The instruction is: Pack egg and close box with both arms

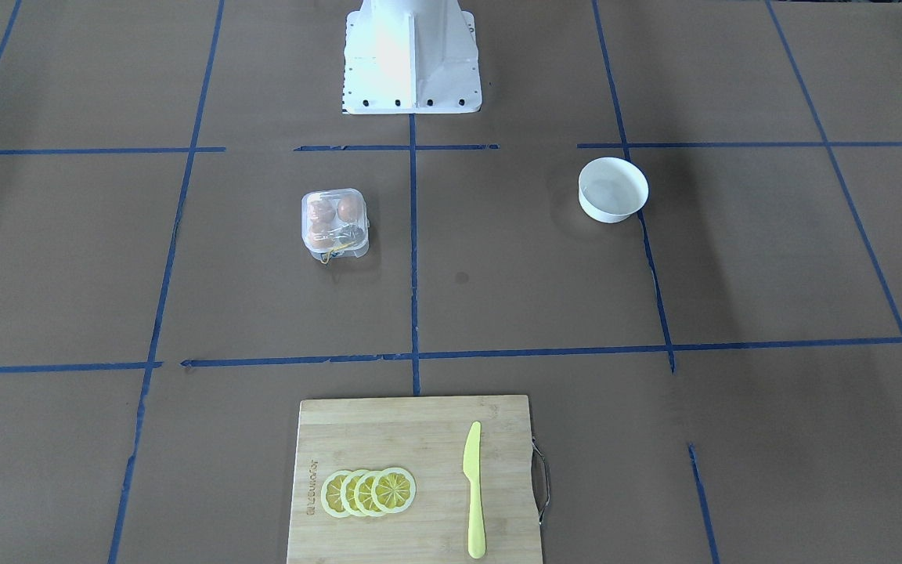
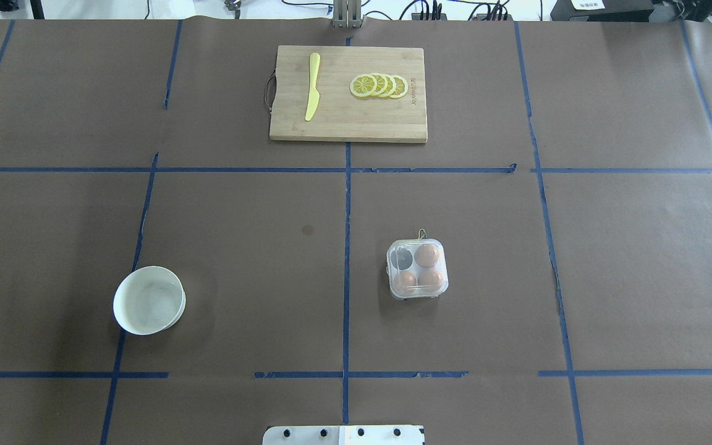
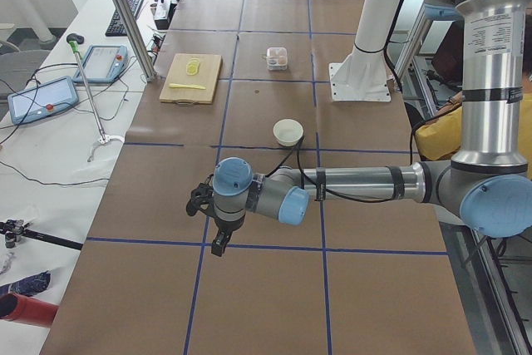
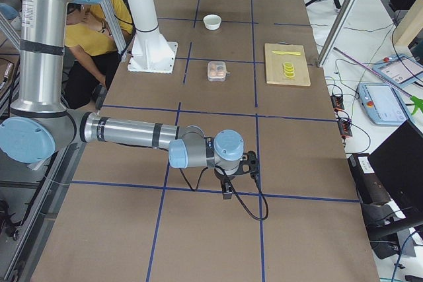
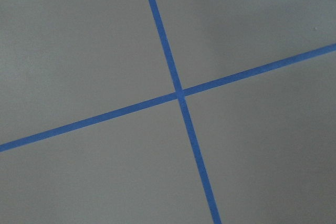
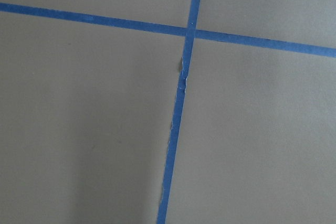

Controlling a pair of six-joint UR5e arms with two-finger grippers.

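Note:
The clear plastic box (image 2: 418,269) stands right of the table's centre line with its lid down and a yellow string at its far edge. It holds three brown eggs (image 2: 427,254); the fourth cup looks grey and empty. I cannot tell these eggs apart. The box also shows in the front view (image 1: 335,222). Both arms are stretched far out to the table's ends, away from the box. The left gripper (image 3: 204,205) shows only in the left side view and the right gripper (image 4: 251,163) in the right side view and just at the top edge of the left one. Both are open.
A white round bowl (image 2: 149,300) stands empty on the left. A wooden cutting board (image 2: 348,123) at the far side carries a yellow knife (image 2: 313,86) and lemon slices (image 2: 379,85). The white robot base (image 1: 412,55) is at the near edge. Both wrist views show only brown paper and blue tape.

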